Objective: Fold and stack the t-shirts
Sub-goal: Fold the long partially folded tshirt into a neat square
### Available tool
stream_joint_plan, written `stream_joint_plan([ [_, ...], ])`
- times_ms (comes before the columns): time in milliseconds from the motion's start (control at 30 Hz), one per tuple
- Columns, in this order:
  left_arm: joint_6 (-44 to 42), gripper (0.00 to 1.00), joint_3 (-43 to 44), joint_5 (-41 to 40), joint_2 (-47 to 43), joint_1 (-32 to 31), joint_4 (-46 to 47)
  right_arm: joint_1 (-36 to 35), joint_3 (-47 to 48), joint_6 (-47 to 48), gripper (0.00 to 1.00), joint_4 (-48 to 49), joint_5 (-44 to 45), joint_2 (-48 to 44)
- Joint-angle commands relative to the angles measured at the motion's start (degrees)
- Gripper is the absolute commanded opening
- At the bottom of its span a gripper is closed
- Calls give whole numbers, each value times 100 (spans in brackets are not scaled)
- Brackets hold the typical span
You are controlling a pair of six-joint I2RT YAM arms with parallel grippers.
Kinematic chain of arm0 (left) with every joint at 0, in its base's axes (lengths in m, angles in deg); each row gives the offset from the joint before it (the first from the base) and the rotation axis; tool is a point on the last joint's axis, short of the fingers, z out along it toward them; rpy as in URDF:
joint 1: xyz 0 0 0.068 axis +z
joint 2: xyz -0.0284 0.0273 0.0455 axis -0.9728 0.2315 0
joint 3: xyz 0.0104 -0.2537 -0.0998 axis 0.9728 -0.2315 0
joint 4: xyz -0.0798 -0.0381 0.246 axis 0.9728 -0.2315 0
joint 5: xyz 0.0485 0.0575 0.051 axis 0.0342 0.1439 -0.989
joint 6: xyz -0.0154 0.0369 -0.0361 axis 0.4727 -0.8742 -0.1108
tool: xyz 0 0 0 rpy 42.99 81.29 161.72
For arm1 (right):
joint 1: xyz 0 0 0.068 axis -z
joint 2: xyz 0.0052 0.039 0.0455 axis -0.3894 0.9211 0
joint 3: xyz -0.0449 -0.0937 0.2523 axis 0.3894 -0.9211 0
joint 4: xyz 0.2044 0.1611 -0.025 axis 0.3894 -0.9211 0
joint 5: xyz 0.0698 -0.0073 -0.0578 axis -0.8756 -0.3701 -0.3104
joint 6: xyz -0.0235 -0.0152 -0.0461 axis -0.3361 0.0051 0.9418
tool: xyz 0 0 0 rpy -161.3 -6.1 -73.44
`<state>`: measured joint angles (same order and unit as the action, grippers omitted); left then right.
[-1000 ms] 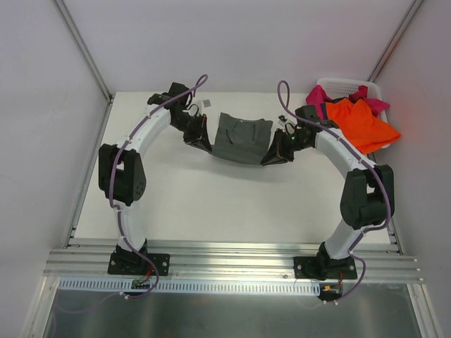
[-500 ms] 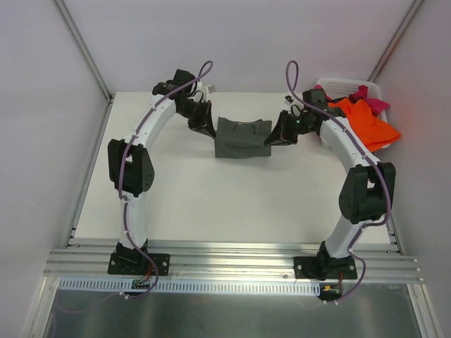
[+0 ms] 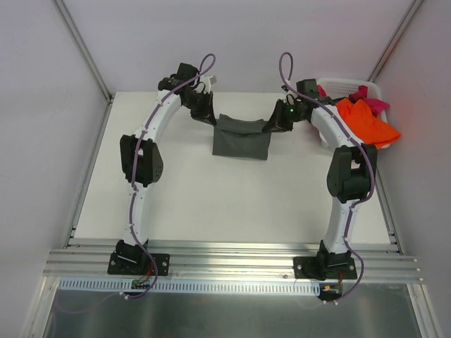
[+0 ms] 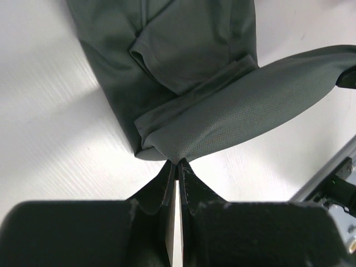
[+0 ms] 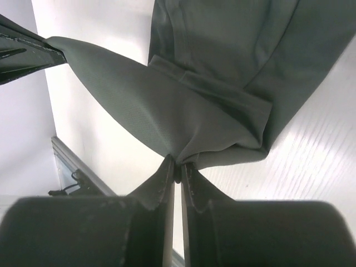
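The dark grey-olive t-shirt (image 3: 241, 144) lies at the far centre of the table (image 3: 211, 204), with one edge raised and stretched between the two arms. The left gripper (image 4: 177, 164) is clenched on the left corner of that edge. The right gripper (image 5: 177, 166) is clenched on the right corner. To complete the fold well, keep both corners level and the span taut. Lower the edge until it lines up with the layer beneath, then release both corners together so that neither side drags. The wrist views do not show whether the held edge is the hem or the collar end. The orange t-shirt (image 3: 366, 125) and the magenta-pink t-shirt (image 3: 368, 96) hang over the white basket (image 3: 347, 82) at the far right. Compared with one second ago, both grippers stand farther from the arm bases. The sagging, curved cloth now shows as a compact rectangle.
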<state>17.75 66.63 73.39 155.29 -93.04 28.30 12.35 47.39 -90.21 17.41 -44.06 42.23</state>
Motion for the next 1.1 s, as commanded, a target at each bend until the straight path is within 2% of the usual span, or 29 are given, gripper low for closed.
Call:
stream_joint_plan([
  [0, -156, 0, 521, -221, 192, 113, 311, 72, 616, 150, 5, 235, 146, 206],
  [200, -130, 0, 1040, -406, 772, 122, 935, 108, 1284, 238, 4, 261, 287, 883],
  [433, -112, 0, 1365, -731, 1308, 122, 1735, 195, 1566, 203, 2, 349, 349, 1340],
  [833, -542, 2, 1375, -1267, 1730, 43, 3289, 424, 2497, 344, 1, 376, 823, 2315],
  [867, -560, 13, 1366, -1346, 1748, 26, 3370, 441, 2559, 370, 1, 376, 910, 2360],
  [900, -560, 34, 1349, -1381, 1748, 25, 3466, 450, 2716, 379, 1, 393, 964, 2404],
  [933, -682, 93, 1287, -1425, 1748, 25, 3693, 468, 2805, 388, 18, 376, 1173, 2483],
  [967, -701, 99, 1243, -1478, 1748, 25, 3800, 485, 2962, 388, 29, 271, 1349, 2623],
  [1000, -701, 99, 1278, -1644, 1722, 8, 3853, 477, 3225, 388, 38, 236, 1516, 2676],
  [1033, -762, 99, 1278, -1741, 1678, -10, 3863, 477, 3314, 527, 56, 209, 1770, 2677],
  [1067, -823, 99, 1217, -1812, 1591, -27, 3854, 477, 3350, 546, 62, 209, 1816, 2590],
])
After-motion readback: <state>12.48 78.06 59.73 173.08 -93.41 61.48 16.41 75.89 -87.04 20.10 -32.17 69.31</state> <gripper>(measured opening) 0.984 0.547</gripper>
